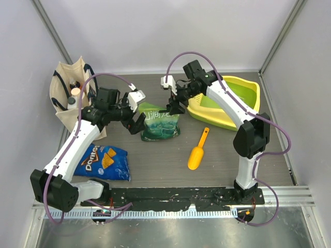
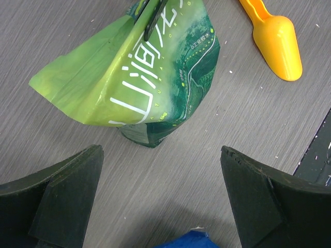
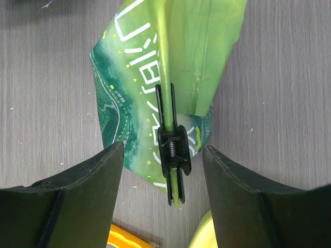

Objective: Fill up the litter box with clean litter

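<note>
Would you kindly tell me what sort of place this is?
Most likely a robotics lab test cell: plain white walls in metal framing, a grey table, and staged props like the litter box.

The litter box (image 1: 252, 94) has a yellow rim and a lime-green basin. The pouch (image 1: 160, 124) is dark green low down and yellow-green at its top, with white lettering and pale line patterns. The clip (image 3: 173, 150) on it is black. The scoop (image 1: 197, 154) is orange. The chip bag (image 1: 103, 161) is blue with white lettering. The worktop (image 1: 155, 165) is grey-brown woodgrain. The tote (image 1: 62, 103) is cream with dark straps.
</note>
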